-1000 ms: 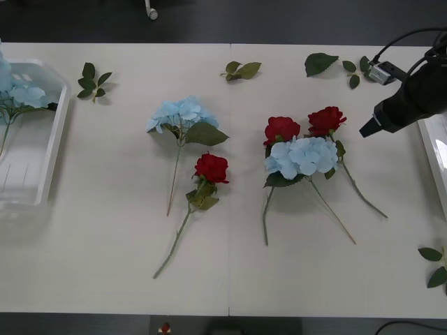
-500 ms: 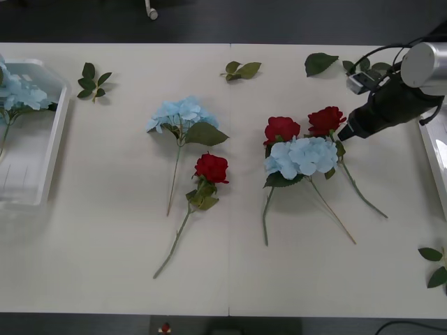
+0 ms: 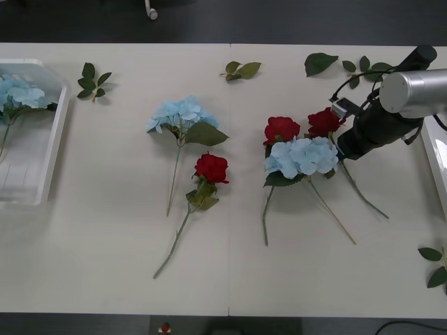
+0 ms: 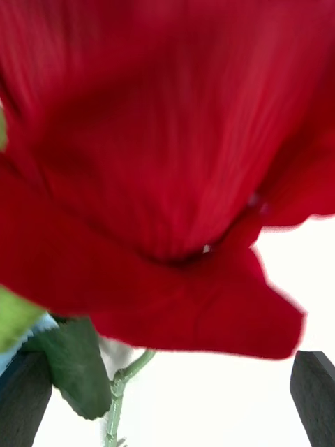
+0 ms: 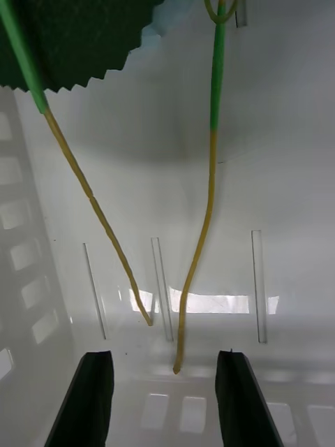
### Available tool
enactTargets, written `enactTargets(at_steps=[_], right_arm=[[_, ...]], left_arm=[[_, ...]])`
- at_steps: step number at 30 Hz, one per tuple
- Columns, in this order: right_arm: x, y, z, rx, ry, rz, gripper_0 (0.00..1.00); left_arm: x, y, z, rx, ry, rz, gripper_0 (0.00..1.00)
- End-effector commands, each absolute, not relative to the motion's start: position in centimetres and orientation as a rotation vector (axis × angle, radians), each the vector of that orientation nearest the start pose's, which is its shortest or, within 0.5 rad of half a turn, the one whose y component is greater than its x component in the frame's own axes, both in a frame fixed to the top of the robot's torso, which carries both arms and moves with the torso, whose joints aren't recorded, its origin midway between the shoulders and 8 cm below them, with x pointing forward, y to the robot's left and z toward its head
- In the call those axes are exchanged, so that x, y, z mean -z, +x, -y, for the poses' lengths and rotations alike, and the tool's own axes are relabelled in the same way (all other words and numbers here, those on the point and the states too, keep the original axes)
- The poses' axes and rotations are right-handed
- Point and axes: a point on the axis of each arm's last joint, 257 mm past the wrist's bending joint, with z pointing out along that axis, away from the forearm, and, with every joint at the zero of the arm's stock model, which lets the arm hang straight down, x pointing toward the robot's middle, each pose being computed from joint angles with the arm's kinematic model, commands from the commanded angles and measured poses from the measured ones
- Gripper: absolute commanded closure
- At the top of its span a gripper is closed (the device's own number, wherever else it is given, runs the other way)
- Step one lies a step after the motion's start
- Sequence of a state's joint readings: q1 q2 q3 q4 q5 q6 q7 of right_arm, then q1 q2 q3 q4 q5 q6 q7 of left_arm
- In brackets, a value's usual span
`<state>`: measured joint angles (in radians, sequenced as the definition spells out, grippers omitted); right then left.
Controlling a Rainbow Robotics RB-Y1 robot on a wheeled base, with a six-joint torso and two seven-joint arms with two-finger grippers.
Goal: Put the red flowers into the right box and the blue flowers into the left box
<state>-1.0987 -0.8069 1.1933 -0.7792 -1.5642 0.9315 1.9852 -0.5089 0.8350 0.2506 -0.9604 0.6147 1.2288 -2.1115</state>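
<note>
Three red flowers lie on the table: one rose [image 3: 325, 120] at the right, one [image 3: 281, 129] beside it, and one [image 3: 211, 167] in the middle. My right gripper [image 3: 346, 142] is right next to the rightmost rose, whose bloom [image 4: 160, 154] looms close over the open black fingers [image 4: 314, 398]. Blue flowers lie at the centre left [image 3: 183, 113] and across the two right roses' stems [image 3: 302, 155]. More blue flowers [image 3: 17, 91] rest in the left box [image 3: 56, 139]. My left gripper [image 5: 164, 398] hangs open over that box's ribbed floor [image 5: 279, 174], close to two bare stems [image 5: 202, 237]. The right box [image 3: 436, 153] shows at the right edge.
Loose green leaf sprigs lie at the back left [image 3: 93, 79], back middle [image 3: 242, 70], back right [image 3: 321, 63] and front right corner [image 3: 434, 265]. The long rose stem [image 3: 363, 192] runs out toward the front from under my right gripper. Bare tabletop lies along the front edge.
My right arm has swung left and down from beside the right box to the rightmost rose. The blue flowers in the left box have shifted slightly.
</note>
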Motion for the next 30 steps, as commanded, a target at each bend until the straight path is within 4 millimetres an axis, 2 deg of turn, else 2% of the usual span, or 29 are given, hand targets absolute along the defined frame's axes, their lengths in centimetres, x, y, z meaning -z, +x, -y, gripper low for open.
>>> enactTargets(at_steps=[1,6,9,12,16,18,19,21,23,24,30], right_arm=[[29.3,57.7,29.8,0.015,-0.888,-2.611,0.00],[29.7,57.7,29.6,0.027,-0.908,-2.610,0.06],[29.8,57.7,29.6,0.032,-0.915,-2.610,0.07],[30.0,57.7,29.4,0.038,-0.922,-2.608,0.08],[30.2,57.8,29.2,0.045,-0.933,-2.605,0.09],[30.2,57.8,29.2,0.047,-0.938,-2.604,0.08],[30.2,57.8,29.2,0.047,-0.938,-2.604,0.08],[30.6,57.5,29.2,0.056,-0.953,-2.610,0.10],[30.8,57.5,29.4,0.061,-0.954,-2.611,0.10],[31.0,57.5,29.2,0.065,-0.961,-2.608,0.10],[31.4,57.4,29.3,0.081,-0.978,-2.605,0.26]], left_arm=[[20.8,48.9,-59.5,-0.266,0.142,-2.612,0.00],[15.1,47.5,-58.5,-0.239,0.256,-2.609,0.00],[12.9,46.3,-57.0,-0.191,0.316,-2.623,0.00],[10.5,44.9,-53.7,-0.058,0.419,-2.614,0.00],[8.5,44.0,-49.6,0.070,0.559,-2.567,0.00],[7.8,43.9,-47.9,0.100,0.615,-2.544,0.00],[7.8,43.9,-47.9,0.100,0.615,-2.544,0.00],[7.3,43.9,-44.9,0.145,0.675,-2.531,0.00],[7.3,43.7,-43.7,0.170,0.676,-2.540,0.00],[7.4,43.7,-41.7,0.211,0.669,-2.552,0.00],[8.5,43.4,-35.1,0.214,0.618,-2.592,0.00]])
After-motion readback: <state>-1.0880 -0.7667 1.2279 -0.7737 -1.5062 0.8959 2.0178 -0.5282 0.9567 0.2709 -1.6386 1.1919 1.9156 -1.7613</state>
